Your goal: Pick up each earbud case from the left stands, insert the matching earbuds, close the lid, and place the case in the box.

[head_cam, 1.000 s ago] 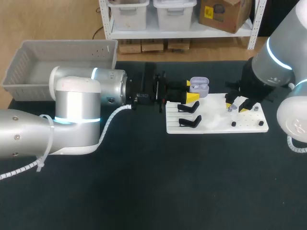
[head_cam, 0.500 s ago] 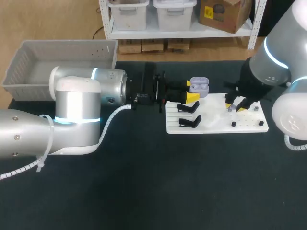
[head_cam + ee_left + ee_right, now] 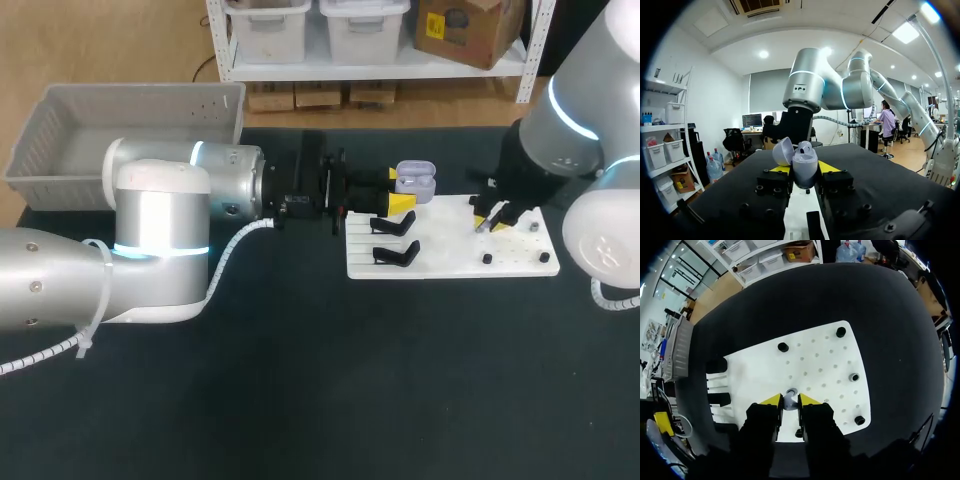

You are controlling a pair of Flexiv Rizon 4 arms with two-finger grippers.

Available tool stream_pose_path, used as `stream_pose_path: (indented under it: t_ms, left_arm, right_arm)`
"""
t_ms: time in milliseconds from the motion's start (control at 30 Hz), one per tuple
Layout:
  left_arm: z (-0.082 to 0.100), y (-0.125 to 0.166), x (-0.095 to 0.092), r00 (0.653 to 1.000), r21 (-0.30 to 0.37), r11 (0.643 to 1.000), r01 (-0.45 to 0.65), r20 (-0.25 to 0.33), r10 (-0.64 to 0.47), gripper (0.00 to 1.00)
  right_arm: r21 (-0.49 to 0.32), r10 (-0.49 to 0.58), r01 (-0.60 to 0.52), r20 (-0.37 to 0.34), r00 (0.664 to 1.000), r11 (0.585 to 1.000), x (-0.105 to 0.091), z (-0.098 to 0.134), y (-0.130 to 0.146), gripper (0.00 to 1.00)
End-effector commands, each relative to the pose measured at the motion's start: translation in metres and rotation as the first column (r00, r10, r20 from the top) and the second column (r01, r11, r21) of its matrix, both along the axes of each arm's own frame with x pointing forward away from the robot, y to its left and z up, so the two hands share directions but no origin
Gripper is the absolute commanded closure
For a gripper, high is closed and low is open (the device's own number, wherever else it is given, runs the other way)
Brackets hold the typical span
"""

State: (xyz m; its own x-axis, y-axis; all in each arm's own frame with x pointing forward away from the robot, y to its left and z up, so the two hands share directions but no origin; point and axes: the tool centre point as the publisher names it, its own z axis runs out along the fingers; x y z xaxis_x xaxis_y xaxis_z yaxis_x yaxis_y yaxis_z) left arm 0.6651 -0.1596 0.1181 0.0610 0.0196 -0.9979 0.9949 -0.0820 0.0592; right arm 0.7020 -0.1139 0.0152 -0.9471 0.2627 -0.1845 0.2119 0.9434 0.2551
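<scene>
A lavender earbud case (image 3: 415, 181) with its lid up sits in my left gripper (image 3: 398, 203), held just above the far left corner of the white board (image 3: 450, 262). In the left wrist view both fingers press the case (image 3: 805, 168) from its two sides, so my left gripper (image 3: 805, 171) is shut on it. My right gripper (image 3: 490, 219) hangs over the board's right half. In the right wrist view its yellow tips pinch a small grey earbud (image 3: 790, 401) that rests on the board (image 3: 815, 360); my right gripper (image 3: 790, 400) is shut on it.
Two empty black stands (image 3: 395, 226) (image 3: 397, 254) sit on the board's left part. Small black pegs (image 3: 841, 332) (image 3: 783, 347) (image 3: 859, 420) dot its right part. A grey basket (image 3: 60, 105) stands at the table's far left. Dark cloth covers the table.
My right gripper's fingers have drawn together onto the earbud and shifted slightly away from the front edge. My left arm and the case have not moved.
</scene>
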Motion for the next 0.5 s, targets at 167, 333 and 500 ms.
stream_pose_path:
  t_ms: [167, 333, 500]
  left_arm:
    - [-0.001, 0.0, -0.001, 1.0, -0.002, 1.0, -0.005, 0.002, 0.005, 1.0]
    - [-0.001, 0.0, -0.001, 1.0, -0.002, 1.0, -0.005, 0.002, 0.005, 1.0]
    - [-0.001, 0.0, -0.001, 1.0, -0.002, 1.0, -0.005, 0.002, 0.005, 1.0]
  right_arm:
    - [0.009, -0.017, 0.017, 0.02, 1.0, 1.0, -0.007, 0.017, -0.005, 1.0]
    - [0.035, -0.031, 0.029, 0.036, 0.999, 0.999, -0.013, 0.036, -0.008, 1.0]
    - [0.045, -0.013, 0.01, 0.062, 0.998, 0.999, -0.025, 0.069, -0.003, 1.0]
